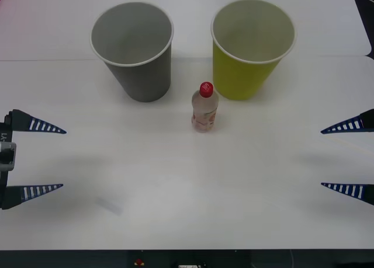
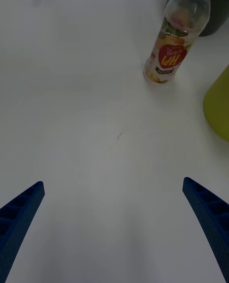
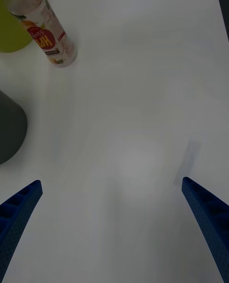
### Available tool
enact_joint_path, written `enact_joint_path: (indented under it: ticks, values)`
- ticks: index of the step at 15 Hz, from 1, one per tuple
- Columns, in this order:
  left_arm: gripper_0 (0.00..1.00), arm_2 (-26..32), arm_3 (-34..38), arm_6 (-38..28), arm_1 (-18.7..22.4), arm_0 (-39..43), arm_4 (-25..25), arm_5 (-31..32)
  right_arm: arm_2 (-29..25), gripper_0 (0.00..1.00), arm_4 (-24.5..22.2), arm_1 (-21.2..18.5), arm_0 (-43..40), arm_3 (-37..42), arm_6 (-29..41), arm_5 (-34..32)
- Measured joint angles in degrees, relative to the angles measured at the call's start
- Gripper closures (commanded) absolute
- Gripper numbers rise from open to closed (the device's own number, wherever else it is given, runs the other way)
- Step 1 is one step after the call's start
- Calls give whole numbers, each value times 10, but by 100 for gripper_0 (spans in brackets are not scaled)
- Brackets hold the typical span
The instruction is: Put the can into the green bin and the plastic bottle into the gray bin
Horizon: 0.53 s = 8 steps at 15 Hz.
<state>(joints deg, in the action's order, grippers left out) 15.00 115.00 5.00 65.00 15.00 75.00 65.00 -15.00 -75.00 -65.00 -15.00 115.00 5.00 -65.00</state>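
One small clear plastic bottle (image 1: 205,108) with a red screw cap and a pale label printed in orange-pink is seen standing upright on the white desk (image 1: 187,198), roughly midway between its left and right edges and nearer the far edge than the near one. No can is to be made out among the things on the desk. Two large tapered paper-cup-shaped bins are counted behind the bottle: one gray bin (image 1: 135,52) with a white rim, set toward the far left, and one yellow-green bin (image 1: 250,51) with a pale inside and white rim, set toward the far right. Both bins stand upright with open mouths; the bottle is placed just in front of the gap between them, near both but touching neither.

The left gripper (image 1: 36,157) is held over the left edge of the desk, its blue ribbed fingers spread wide, with nothing held or touched. The right gripper (image 1: 347,157) is held over the right edge, likewise spread wide and holding nothing. In the right wrist view the bottle (image 2: 177,35) is seen well apart from the fingers (image 2: 210,216).

A broad stretch of bare white surface is left between the two grippers and between the bottle and the near edge.
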Motion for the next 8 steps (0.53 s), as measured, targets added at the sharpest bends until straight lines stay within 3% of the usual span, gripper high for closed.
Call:
enact_joint_path:
  ticks: [8]
  values:
    - [0,0,0,0,0,0,0,0,4,0,25,12,16,-5,-1,-6]
